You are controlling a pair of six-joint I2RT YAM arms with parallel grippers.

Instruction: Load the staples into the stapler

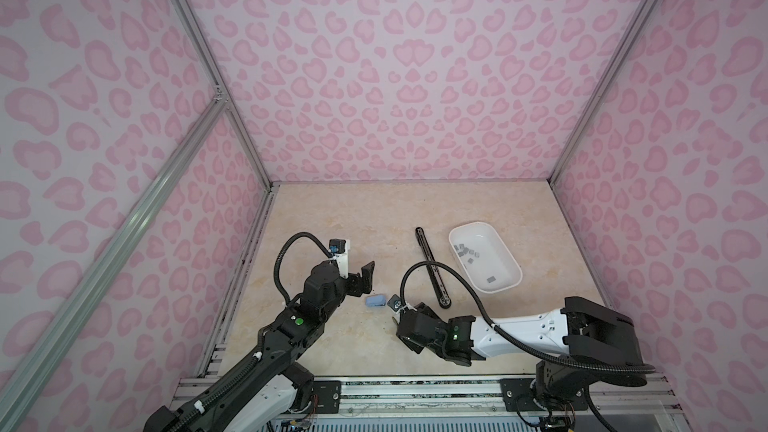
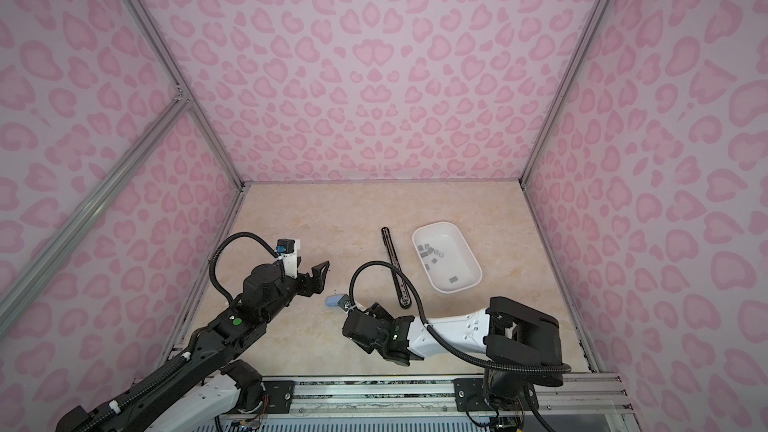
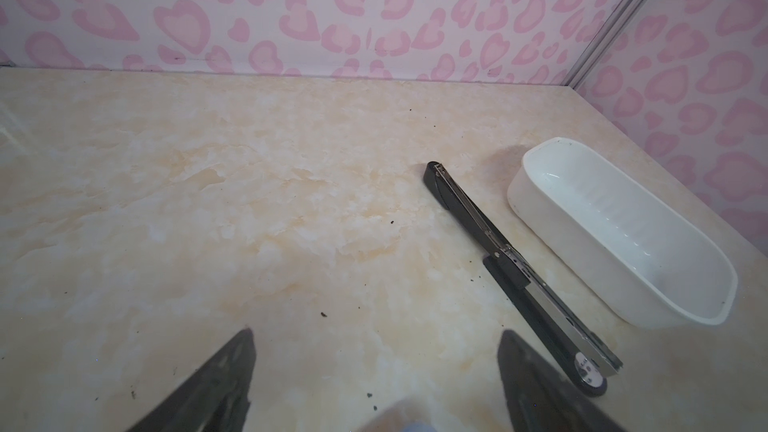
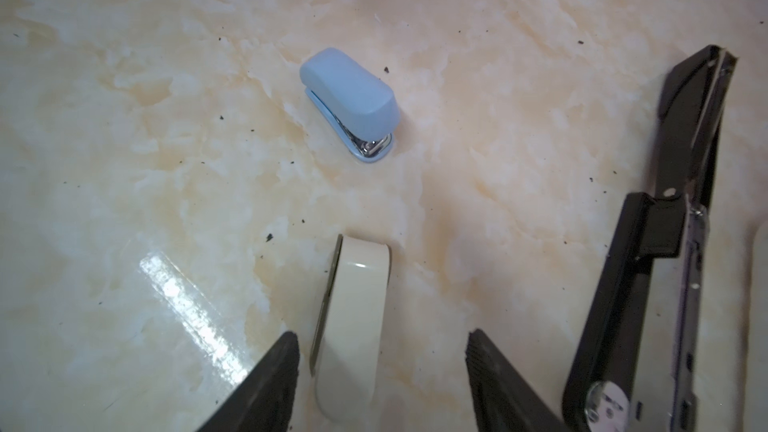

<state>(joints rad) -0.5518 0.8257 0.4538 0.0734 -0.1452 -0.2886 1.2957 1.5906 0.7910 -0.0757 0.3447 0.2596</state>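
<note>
Several small grey staples (image 1: pixel 467 250) lie in a white tray (image 1: pixel 469 225) at the right. A long black stapler (image 1: pixel 432 268) lies opened out flat beside the tray, its metal channel (image 3: pixel 552 309) facing up. A small blue stapler (image 4: pixel 353 101) sits shut on the table. A cream stapler (image 4: pixel 353 317) lies between the fingers of my right gripper (image 4: pixel 382 334), which is open and straddles it with gaps on both sides. In both top views the right wrist hides the cream stapler. My left gripper (image 1: pixel 368 278) hovers open and empty just behind the blue stapler (image 1: pixel 375 300).
Pink patterned walls (image 1: pixel 415 76) enclose the beige marble table (image 1: pixel 353 218) on three sides. The right arm's cable (image 1: pixel 453 280) arcs over the black stapler. A metal rail (image 1: pixel 415 392) runs along the front edge.
</note>
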